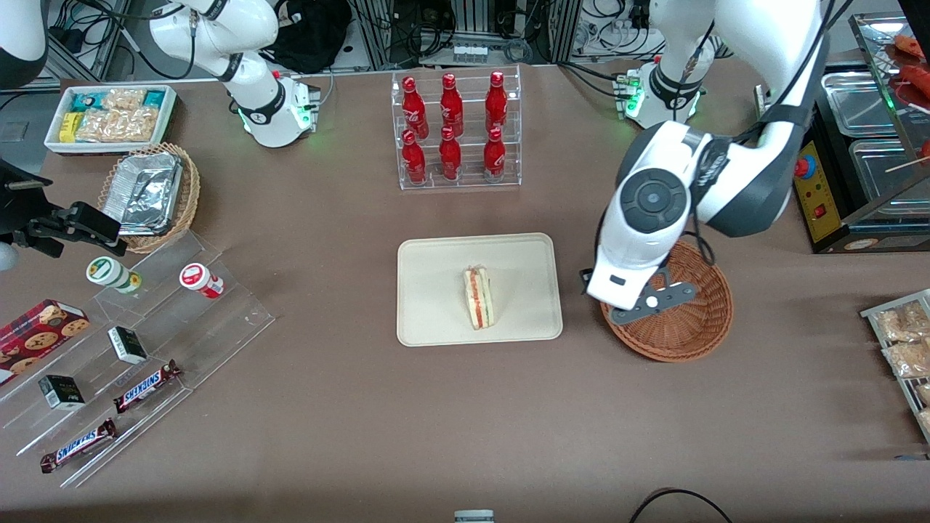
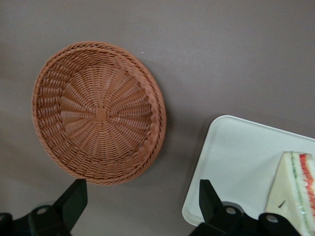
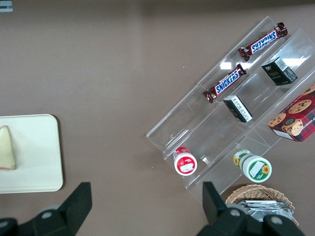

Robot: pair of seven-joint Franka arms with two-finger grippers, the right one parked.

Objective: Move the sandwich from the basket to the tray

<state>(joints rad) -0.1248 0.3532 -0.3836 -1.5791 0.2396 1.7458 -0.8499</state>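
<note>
**Sandwich on tray, basket empty**

Currently, operator, starting from the parked arm's end of the table in your front view: a white bin (image 1: 109,116) holds snack packets, and nearer the camera a tan wicker basket (image 1: 152,196) carries a foil container. The clear stepped stand (image 1: 138,349) bears two bars reading "SNICKERS" (image 1: 145,386), two dark small boxes, two capped cups and a red cookie box (image 1: 40,330). At mid-table a clear rack (image 1: 458,131) holds six red bottles; their script is too small to read. Nearer the camera, the tray (image 1: 436,319) carries the sandwich (image 1: 478,296), lying near its centre, filling edge showing. Beside the tray, the basket (image 1: 690,327) holds nothing. Your gripper (image 2: 140,206) hangs above the table between basket and tray, near the basket's rim; its fingers (image 2: 74,199) stand wide apart and grasp nothing.
</note>
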